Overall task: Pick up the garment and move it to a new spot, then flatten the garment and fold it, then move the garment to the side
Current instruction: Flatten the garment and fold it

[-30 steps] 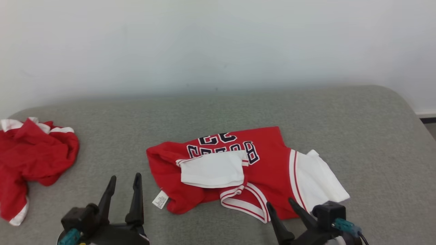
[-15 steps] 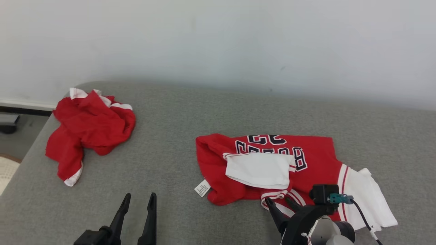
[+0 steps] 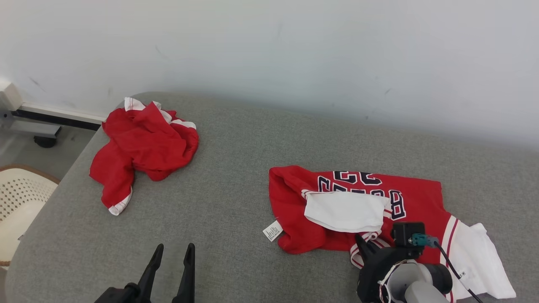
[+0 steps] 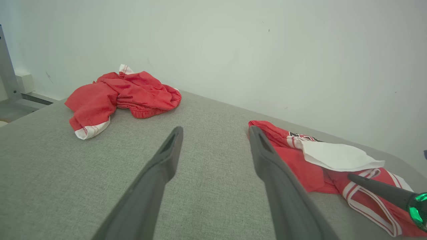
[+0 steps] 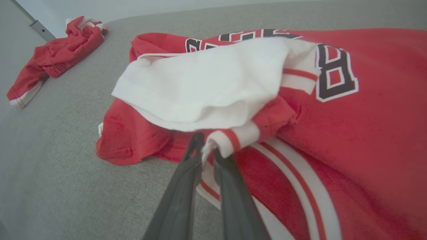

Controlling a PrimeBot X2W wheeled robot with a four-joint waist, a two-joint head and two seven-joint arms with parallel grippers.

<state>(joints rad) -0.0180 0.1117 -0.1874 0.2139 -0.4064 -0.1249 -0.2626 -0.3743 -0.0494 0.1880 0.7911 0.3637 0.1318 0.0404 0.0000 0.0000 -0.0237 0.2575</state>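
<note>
Off at the far left, a pale perforated object (image 3: 17, 198) is peeking in beside the grey fabric surface (image 3: 236, 147); I cannot tell what it is. On the surface's far left corner, close to the wall (image 3: 294, 50), a crumpled red garment (image 3: 143, 147) with white trim is lying in a heap.

Nearer to me, the left gripper (image 3: 175, 248) is hovering over bare grey fabric with its two dark fingers spread wide and nothing between them; in its wrist view (image 4: 213, 133) the fingers are pointing between the two pieces of clothing, touching neither.

Further right, the jersey (image 3: 421, 202) is lying fairly flat, well apart from the crumpled heap. It is red with dark lettering, a white sleeve (image 3: 345, 212) is folded over its middle, a small white label (image 3: 273, 230) is sticking out at its left edge, and another white part is trailing off to the right.

At the jersey's near edge, the right gripper (image 3: 365, 246) is pinching a fold of the red-and-white striped trim (image 5: 230, 138), its fingers drawn almost together on the cloth (image 5: 206, 143).
</note>
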